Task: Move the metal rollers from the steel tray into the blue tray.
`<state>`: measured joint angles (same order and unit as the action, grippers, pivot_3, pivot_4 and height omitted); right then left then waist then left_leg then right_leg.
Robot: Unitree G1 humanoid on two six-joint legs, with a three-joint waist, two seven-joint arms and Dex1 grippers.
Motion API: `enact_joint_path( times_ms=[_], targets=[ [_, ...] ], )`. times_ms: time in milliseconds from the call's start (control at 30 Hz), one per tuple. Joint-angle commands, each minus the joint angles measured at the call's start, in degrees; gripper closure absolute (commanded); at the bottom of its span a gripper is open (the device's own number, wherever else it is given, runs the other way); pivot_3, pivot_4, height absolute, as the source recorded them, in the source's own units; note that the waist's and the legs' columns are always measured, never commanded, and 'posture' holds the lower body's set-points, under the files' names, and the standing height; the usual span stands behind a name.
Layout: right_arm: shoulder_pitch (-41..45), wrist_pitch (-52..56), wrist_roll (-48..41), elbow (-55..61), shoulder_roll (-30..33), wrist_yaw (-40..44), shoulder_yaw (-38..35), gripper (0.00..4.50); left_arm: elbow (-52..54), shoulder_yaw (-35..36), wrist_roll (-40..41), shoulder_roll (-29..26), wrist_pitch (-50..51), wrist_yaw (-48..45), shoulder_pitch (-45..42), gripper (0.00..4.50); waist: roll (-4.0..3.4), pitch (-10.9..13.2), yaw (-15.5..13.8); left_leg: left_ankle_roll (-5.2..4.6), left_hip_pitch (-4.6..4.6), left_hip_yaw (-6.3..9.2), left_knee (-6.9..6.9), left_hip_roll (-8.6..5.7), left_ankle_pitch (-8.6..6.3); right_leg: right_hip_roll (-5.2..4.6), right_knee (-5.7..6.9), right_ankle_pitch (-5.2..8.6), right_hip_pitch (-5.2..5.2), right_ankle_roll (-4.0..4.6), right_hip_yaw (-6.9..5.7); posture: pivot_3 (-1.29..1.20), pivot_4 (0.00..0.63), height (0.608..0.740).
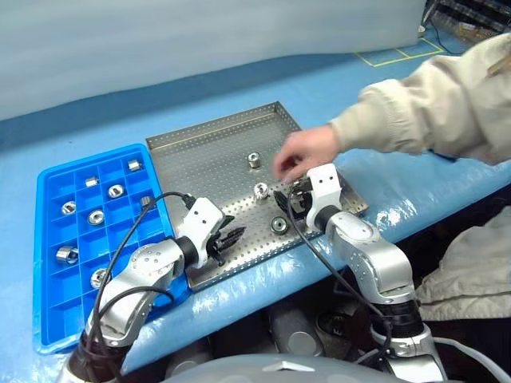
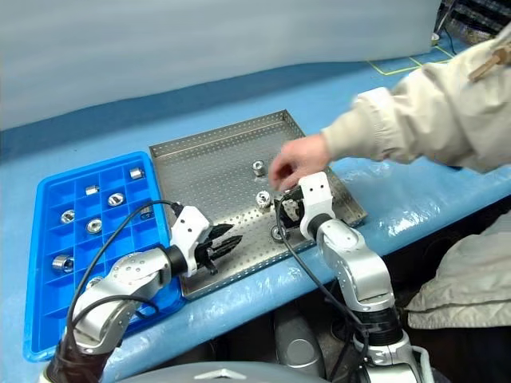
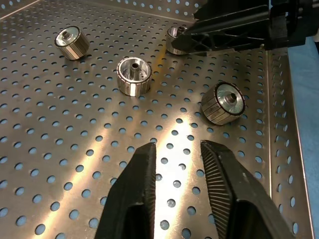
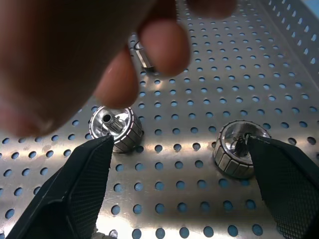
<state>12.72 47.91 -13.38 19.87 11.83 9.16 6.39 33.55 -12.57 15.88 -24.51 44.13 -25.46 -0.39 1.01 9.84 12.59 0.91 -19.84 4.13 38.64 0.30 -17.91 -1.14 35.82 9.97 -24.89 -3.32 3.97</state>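
blue sheeting covered the work table, on which the steel tray lay just beside the blue tray, the blue tray on the robot's left. several metal rollers already sat in separate compartments of the blue tray. on the steel tray, one roller stood toward the far side, another near the middle, and a third close to the near rim. the left gripper hovered low over the near part of the steel tray, its two black fingers parted by a narrow gap with nothing between them; the rollers lay ahead of its tips, apart from them. the right gripper stood over the steel tray's right part with its fingers spread wide and empty; in the right wrist view one roller lay just beside one fingertip and a second just beside the other, both resting on the perforated floor. a person's hand, in a beige sleeve, reached in from the right and hung above the tray just beyond the right gripper, its fingertips over a further roller that was partly hidden.
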Motion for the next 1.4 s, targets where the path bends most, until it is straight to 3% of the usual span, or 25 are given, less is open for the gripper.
enact_joint_path(
  times_ms=[33, 133, 167, 1400],
  targets=[
    [1.2, -1.6, 0.4, 0.6, -0.2, 0.9, 0.2, 0.0, 2.2, -0.4, -0.8, -0.3, -0.4, 0.9, 0.8, 1.18, 0.0, 0.0, -0.2, 0.0, 0.0, -0.01, 0.0, 0.0, 0.0, 0.0, 0.0, 0.0, -0.01, 0.0, 0.0, -0.19, 0.15, 0.74],
    [1.3, -1.7, 0.5, 0.3, -0.3, 1.5, 0.2, 0.0, 2.6, -0.4, -1.1, -0.6, -0.3, 1.4, 1.4, 0.18, -0.01, 0.0, -0.4, 0.0, -0.03, -0.02, -0.02, 0.0, 0.0, 0.0, 0.0, 0.0, -0.07, 0.0, 0.03, -0.18, 0.15, 0.74],
    [1.3, -1.7, 0.6, 0.1, -0.3, 1.6, 0.3, 0.0, 2.7, -0.3, -1.2, -0.8, -0.2, 1.5, 1.6, 0.06, -0.01, 0.0, -0.5, 0.0, -0.04, -0.02, -0.02, 0.0, 0.0, 0.0, 0.01, 0.0, -0.08, 0.0, 0.03, -0.18, 0.15, 0.74],
    [1.6, -2.0, 1.6, -0.6, -1.2, 3.8, 0.6, 0.0, 1.7, 0.3, -1.6, -1.8, -1.0, 1.0, 2.1, 0.06, -0.01, 0.0, -2.2, 0.0, -0.08, -0.07, -0.04, 0.0, 0.0, 0.0, 0.05, -0.01, -0.18, -0.02, 0.05, -0.17, 0.15, 0.74]
  ],
)
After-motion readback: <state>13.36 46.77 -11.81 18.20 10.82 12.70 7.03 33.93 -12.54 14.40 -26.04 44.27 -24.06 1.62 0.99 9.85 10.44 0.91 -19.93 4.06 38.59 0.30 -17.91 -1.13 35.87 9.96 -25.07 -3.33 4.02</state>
